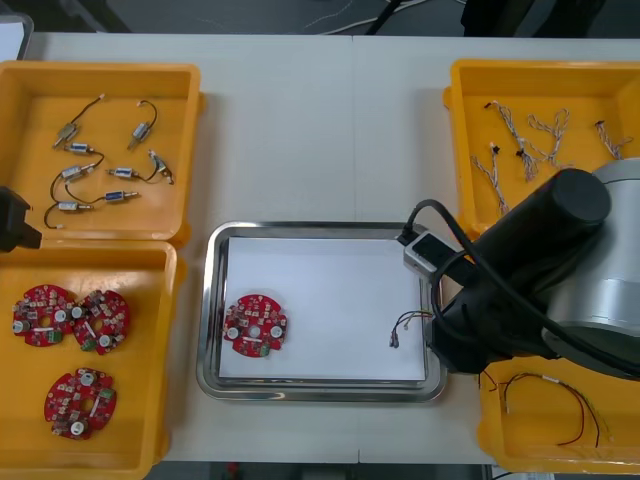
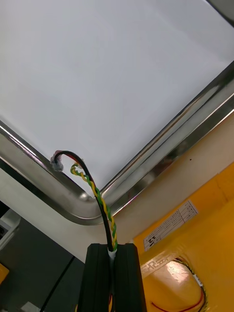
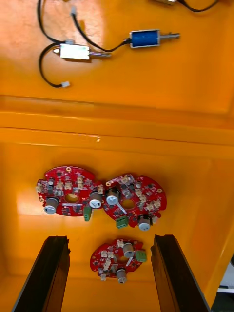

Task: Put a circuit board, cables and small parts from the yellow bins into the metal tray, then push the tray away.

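Our right gripper (image 2: 113,247) pinches the cable (image 2: 100,200) partway along at the lower right corner of the tray (image 1: 320,393); we think it's floppy. Our left gripper (image 3: 111,239) hangs spread wide over boards (image 3: 127,197).

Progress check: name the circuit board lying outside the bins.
The circuit board in the metal tray, on its white floor; the other three lie in a yellow bin.

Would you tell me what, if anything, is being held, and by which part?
The right gripper holds a twisted cable partway along, above the tray's corner; the left gripper, open over the circuit boards, holds nothing.
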Robot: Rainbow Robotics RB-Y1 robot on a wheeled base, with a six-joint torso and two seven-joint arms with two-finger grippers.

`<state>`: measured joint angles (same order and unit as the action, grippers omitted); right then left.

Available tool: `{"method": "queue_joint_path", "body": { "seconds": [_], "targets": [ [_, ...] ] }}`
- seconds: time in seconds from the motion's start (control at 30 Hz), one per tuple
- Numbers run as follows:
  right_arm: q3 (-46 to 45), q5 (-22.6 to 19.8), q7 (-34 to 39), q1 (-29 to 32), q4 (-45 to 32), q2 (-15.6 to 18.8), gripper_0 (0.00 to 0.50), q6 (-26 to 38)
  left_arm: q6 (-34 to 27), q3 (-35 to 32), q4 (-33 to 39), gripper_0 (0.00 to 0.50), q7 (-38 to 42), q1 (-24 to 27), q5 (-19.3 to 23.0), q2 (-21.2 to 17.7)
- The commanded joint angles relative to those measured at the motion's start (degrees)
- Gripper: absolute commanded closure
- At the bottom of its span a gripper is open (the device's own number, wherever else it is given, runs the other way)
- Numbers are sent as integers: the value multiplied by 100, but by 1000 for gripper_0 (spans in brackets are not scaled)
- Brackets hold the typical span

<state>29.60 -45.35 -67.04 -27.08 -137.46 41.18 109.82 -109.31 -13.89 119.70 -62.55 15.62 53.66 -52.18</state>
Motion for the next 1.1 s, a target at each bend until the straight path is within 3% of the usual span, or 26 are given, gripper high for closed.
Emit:
{"method": "queue_joint_path", "body": {
  "seconds": [0.03,0.37,0.67,0.87,1.1],
  "targets": [
    [451,184,147,-474,255,-313,500,18,253,-272,-351,0,-741,-16,-119,-240],
    [899,237,121,-1115,1002,-901,500,18,420,-316,-1045,0,-1181,327,-198,-232],
    [1523,685,42,-1449,1468,-1385,500,18,473,-158,-1581,0,-1541,863,-251,-232],
    [1795,738,-152,-1449,1705,-1376,500,-260,727,-123,-2205,0,-2280,1224,-269,-232],
    [2279,1186,-407,-1432,1881,-1376,500,-603,1184,238,-2732,0,-3088,1505,-356,-232]
  ]
}}
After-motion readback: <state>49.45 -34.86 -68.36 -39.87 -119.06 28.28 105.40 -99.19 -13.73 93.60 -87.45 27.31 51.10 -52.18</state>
